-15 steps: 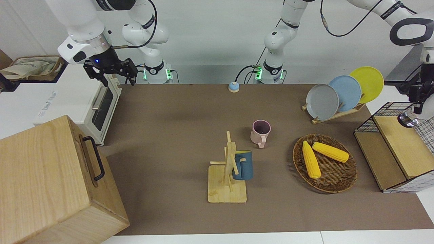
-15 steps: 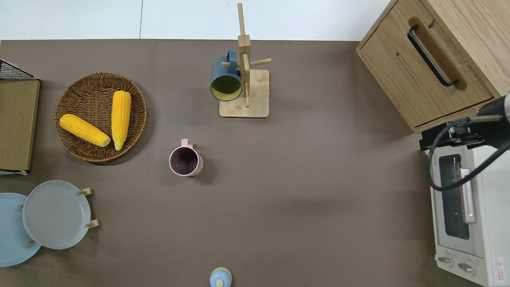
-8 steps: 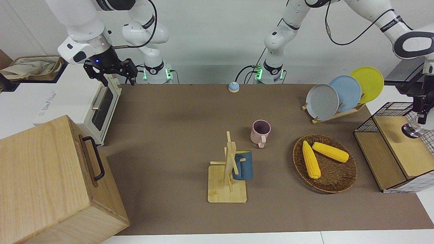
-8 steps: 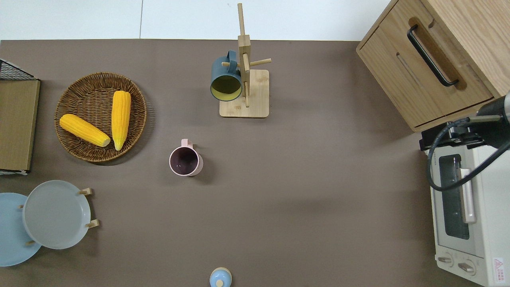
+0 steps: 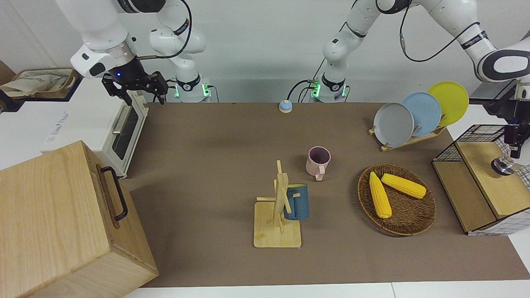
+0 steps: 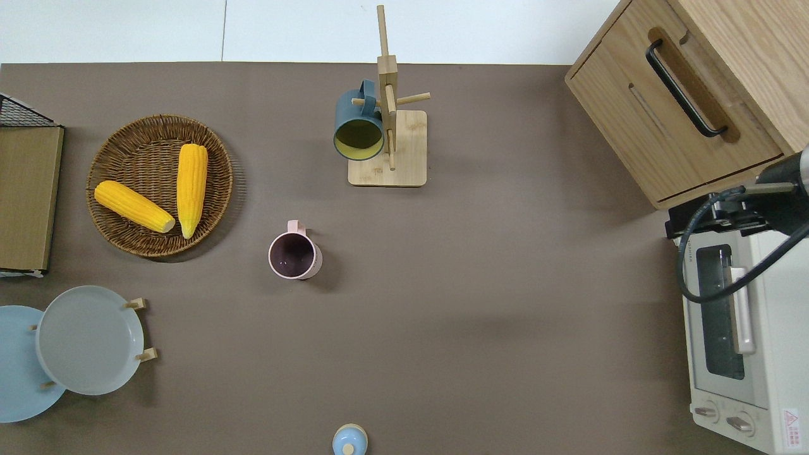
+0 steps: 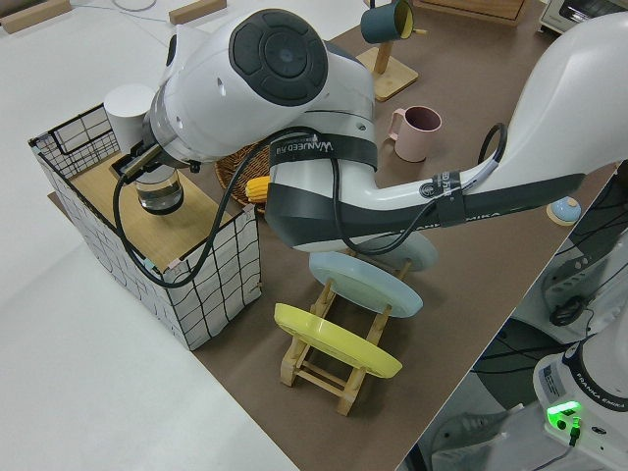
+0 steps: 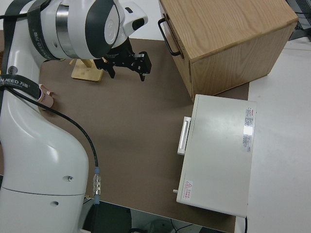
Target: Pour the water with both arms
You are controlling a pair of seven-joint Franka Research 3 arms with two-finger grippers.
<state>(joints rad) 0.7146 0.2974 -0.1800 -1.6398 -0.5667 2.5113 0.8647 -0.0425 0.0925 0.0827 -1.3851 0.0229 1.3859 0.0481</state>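
Both arms are big glossy white jointed units with black cables looped along them. Each has a silver ring at the wrist and a black two-finger claw.

Right arm (image 5: 99, 25): parked. Right claw (image 5: 134, 89) has its fingers spread wide with nothing between them.

Left arm (image 5: 455, 16): reaches out to its own end of the counter (image 5: 215, 136), elbow high and forearm angling down. Left claw (image 5: 510, 158) is low over the wooden top shelf of the black wire-grid crate (image 5: 476, 134). A small silvery round piece with a dark rim (image 5: 503, 165) sits at its lower end, right at the shelf surface. The fingers are partly open, with that piece gripped between them.

On the brown counter:
- A pink ceramic mug (image 5: 318, 161) stands upright near the middle, its handle pointing away from the robots.
- Farther from the robots than the pink mug is a pale wooden mug tree (image 5: 277, 215), with a dark blue mug with a yellow inside (image 5: 296, 202) hung on one peg.
- A round brown wicker basket (image 5: 426, 215) lies toward the left arm's end and holds two yellow corn cobs (image 5: 379, 194).
- Nearer to the robots than the basket, a wooden rack holds grey, blue and yellow plates (image 5: 393, 124) on edge.
- At the right arm's end are a white toaster oven (image 5: 124, 128) and a large light-wood box with a black handle (image 5: 62, 219).
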